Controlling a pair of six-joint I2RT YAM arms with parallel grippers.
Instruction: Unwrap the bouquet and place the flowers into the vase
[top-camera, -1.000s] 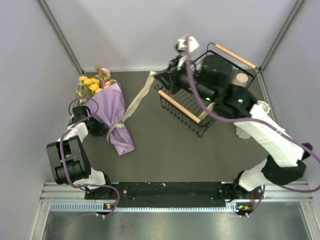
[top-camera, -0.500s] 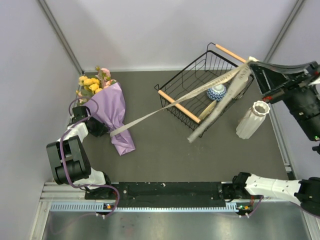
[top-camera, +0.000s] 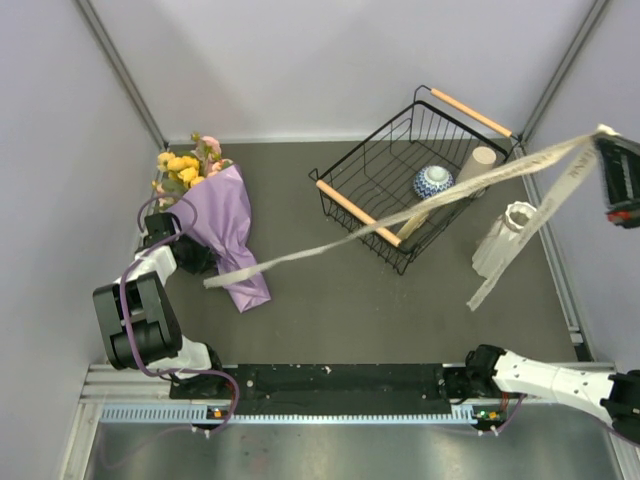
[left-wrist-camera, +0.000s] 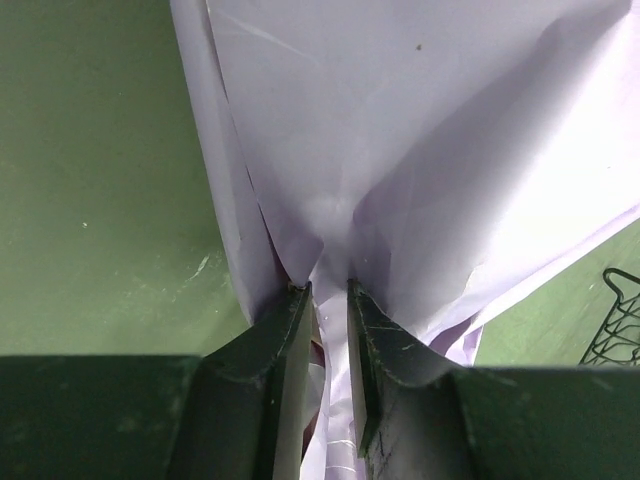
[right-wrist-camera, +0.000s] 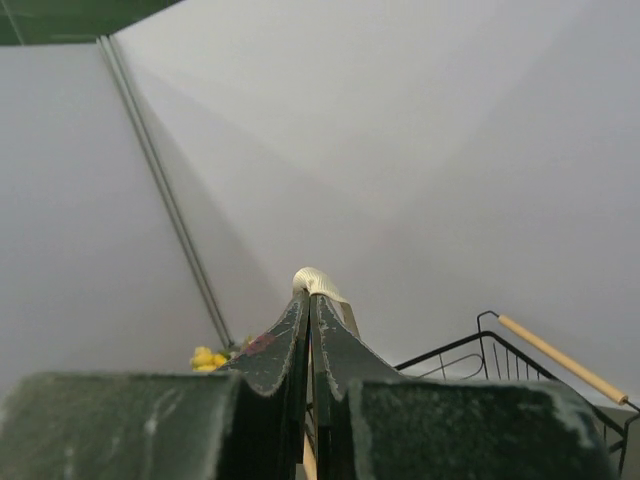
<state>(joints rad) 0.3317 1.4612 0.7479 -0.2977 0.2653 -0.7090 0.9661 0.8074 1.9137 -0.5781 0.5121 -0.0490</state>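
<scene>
The cream ribbon (top-camera: 300, 251) is clamped in the fully closed right end effector (right-wrist-camera: 309, 297) and strung down from it toward the bouquet (top-camera: 225, 225), whose lilac paper is pinched in the barely parted left end effector (left-wrist-camera: 328, 290); the vase (top-camera: 492, 255) is seen beneath the right one.

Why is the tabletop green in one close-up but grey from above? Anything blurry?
Left wrist view: a colour cast turns the table green, and the bouquet paper looks washed out. Top view: even light, table dark grey. Right wrist view: the right gripper is dark and soft near the lens; the ribbon is sharper.
</scene>
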